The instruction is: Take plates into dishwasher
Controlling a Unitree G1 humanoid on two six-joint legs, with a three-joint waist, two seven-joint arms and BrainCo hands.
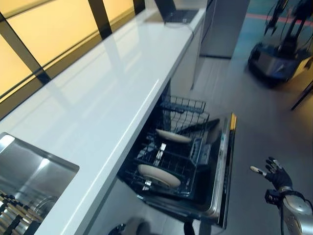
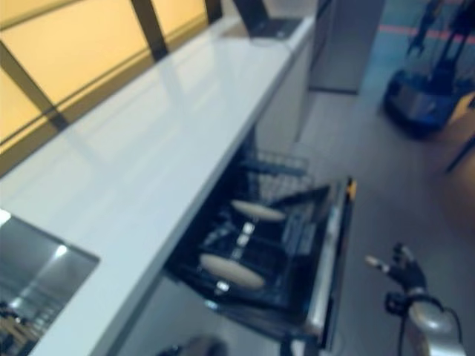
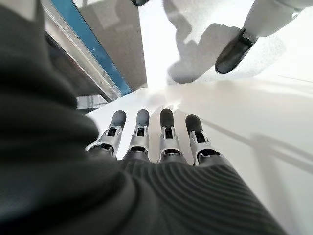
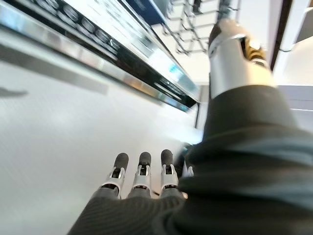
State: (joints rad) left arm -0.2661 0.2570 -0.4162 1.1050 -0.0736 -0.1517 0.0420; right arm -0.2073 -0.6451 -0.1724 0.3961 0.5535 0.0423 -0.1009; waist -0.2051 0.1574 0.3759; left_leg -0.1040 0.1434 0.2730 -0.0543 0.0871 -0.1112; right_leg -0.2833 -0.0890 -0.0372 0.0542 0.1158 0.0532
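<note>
Cream plates (image 1: 157, 176) are seen racked at lower centre, both hands' fingers (image 4: 142, 169) kept released and empty; the open dishwasher door (image 1: 222, 166) could be clipped by the right hand (image 1: 276, 177).

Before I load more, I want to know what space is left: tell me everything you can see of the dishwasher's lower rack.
The lower rack is a dark wire basket with upright tines, pulled out of the open dishwasher below the white counter. Two cream plates lie in it, one near plate at the front and one far plate further back, both tilted among the tines. The back section looks unfilled. Neither hand touches it.
</note>
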